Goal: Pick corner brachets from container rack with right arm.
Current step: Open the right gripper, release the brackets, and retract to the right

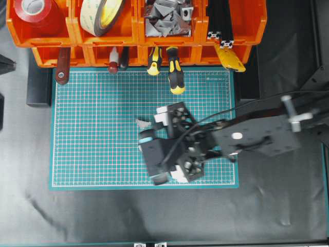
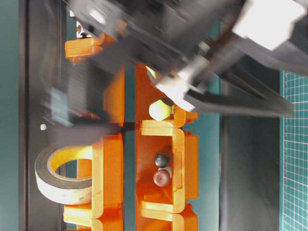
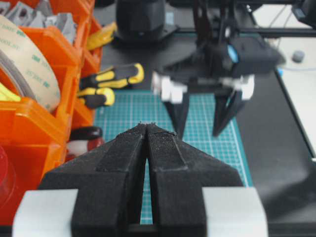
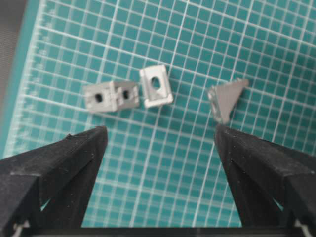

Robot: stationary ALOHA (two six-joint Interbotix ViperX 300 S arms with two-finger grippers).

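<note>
The orange container rack (image 1: 77,38) runs along the far edge, and one bin holds a pile of silver corner brackets (image 1: 167,18). My right gripper (image 1: 162,146) hangs over the green mat (image 1: 92,128), open and empty. In the right wrist view its jaws (image 4: 160,128) stand wide apart just above the mat. Three brackets lie loose on the mat beyond the tips: one to the left (image 4: 109,96), one in the middle (image 4: 156,86), one (image 4: 227,100) just past the right fingertip. One bracket (image 1: 142,123) shows overhead. My left gripper (image 3: 147,127) is shut and empty.
Yellow-and-black screwdriver handles (image 1: 176,77) stick out of the lower bins onto the mat. The upper bins hold red tape (image 1: 36,13), a pale tape roll (image 1: 103,13) and black slotted bars (image 1: 223,20). The left wrist view shows the right gripper (image 3: 202,123) over the mat.
</note>
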